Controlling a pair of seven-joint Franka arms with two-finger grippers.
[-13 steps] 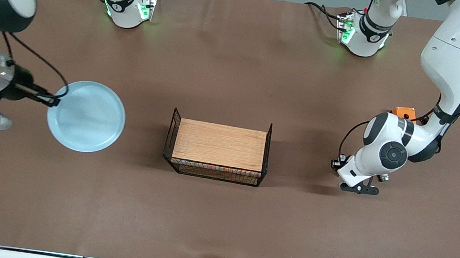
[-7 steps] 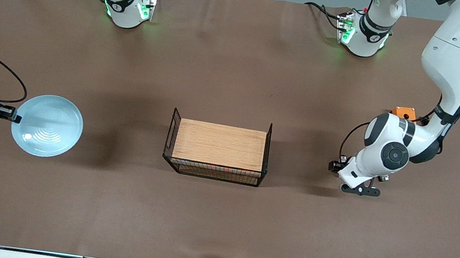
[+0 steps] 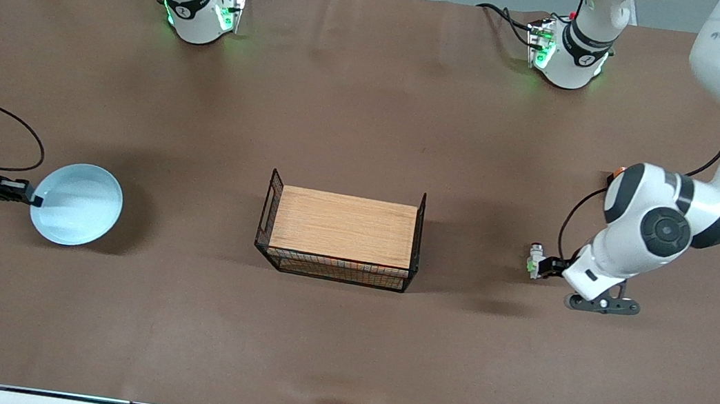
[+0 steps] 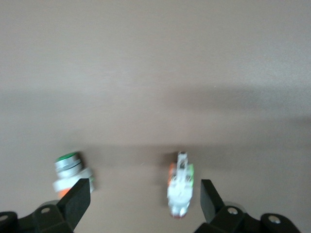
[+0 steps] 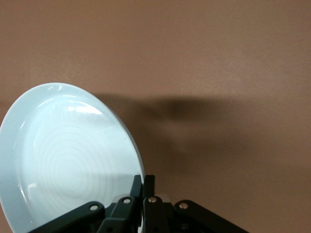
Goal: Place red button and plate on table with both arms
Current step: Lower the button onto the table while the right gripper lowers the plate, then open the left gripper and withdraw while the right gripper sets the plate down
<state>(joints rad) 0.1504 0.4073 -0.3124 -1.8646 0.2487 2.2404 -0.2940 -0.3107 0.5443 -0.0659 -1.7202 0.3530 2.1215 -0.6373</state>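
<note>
The pale blue plate [image 3: 76, 204] [image 5: 63, 160] hangs tilted and low over the brown table [image 3: 358, 111] near the right arm's end. My right gripper [image 3: 30, 197] [image 5: 144, 182] is shut on its rim. The plate does not touch the table. The small white red button [image 3: 535, 258] [image 4: 179, 187], with a green mark, lies on the table. My left gripper [image 3: 545, 267] [image 4: 143, 199] is open well above it, and neither of the fingers [image 4: 77, 199] touches it.
A black wire basket with a wood top [image 3: 343, 226] stands mid-table. A similar push-button piece with a green cap [image 4: 70, 170] lies below one left finger. A sliver of an orange box [image 3: 617, 170] shows past the left arm's wrist.
The right arm carried the plate lower and toward its own end of the table. The left gripper opened, let go of the red button and drew back a little.
</note>
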